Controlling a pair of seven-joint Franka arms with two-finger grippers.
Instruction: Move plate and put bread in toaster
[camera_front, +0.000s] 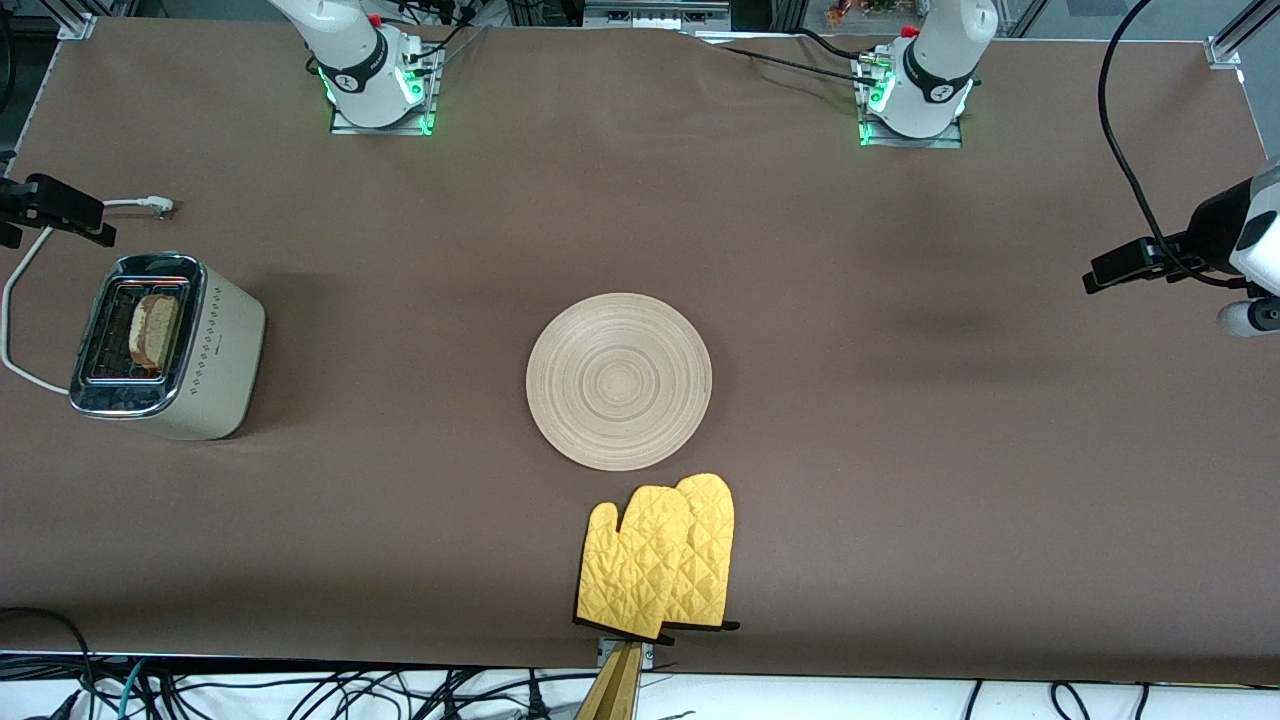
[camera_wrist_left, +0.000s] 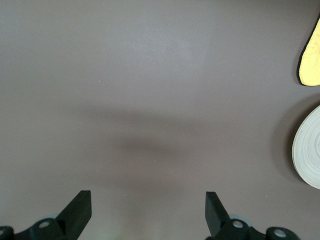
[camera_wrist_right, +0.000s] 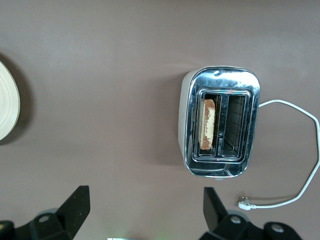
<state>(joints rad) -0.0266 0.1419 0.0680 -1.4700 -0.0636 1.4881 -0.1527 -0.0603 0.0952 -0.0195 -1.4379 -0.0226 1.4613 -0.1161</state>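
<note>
Bread (camera_front: 153, 331) stands upright in the toaster (camera_front: 165, 346) slot nearest the plate (camera_front: 619, 381); right gripper (camera_wrist_right: 145, 212) above it and left gripper (camera_wrist_left: 148, 215) over bare table both gape wide, empty.

Layout of the table. The plate (camera_front: 619, 381) lies at mid-table, well apart from the toaster (camera_front: 165, 348), which stands toward the right arm's end. The bread (camera_front: 154, 330) sits upright in the toaster slot closer to the plate. The cord (camera_front: 30, 290) runs from the toaster toward the table's end. Two oven mitts (camera_front: 660, 556) lie overlapped just beside the plate, nearer the front camera.
</note>
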